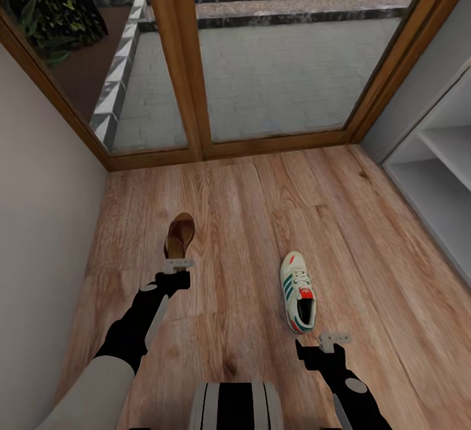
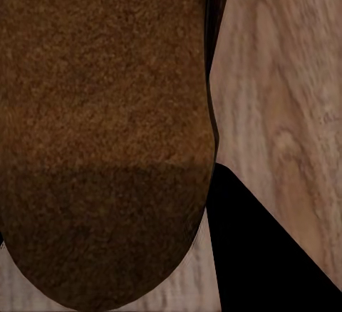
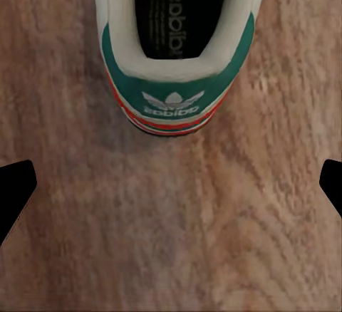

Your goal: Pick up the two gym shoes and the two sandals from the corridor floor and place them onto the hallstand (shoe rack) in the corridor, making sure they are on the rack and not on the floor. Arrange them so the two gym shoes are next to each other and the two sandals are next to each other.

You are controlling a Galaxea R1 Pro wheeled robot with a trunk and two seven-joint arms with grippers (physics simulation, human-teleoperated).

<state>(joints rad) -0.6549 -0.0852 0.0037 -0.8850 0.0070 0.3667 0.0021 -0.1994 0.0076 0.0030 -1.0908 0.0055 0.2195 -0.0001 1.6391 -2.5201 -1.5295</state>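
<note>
Gym shoe point(image 3: 178, 48) heel logo: right wrist | right pincer point(image 3: 171, 184) apart | left unclear

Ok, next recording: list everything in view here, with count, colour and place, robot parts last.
sandal: one, dark brown, on the floor just ahead of the left hand, close up in the left wrist view.
gym shoe: one, white with green stripes and red-orange accents, on the floor ahead of the right hand; its heel shows in the right wrist view.
corridor floor: light brown wood planks.
hallstand: one, light grey, open shelves, at the right wall.
glass door: wooden frame, far end, paved yard beyond.
wall: pale, on the left.
left hand: at the sandal's near end.
right hand: open, just behind the shoe's heel, apart from it.
</note>
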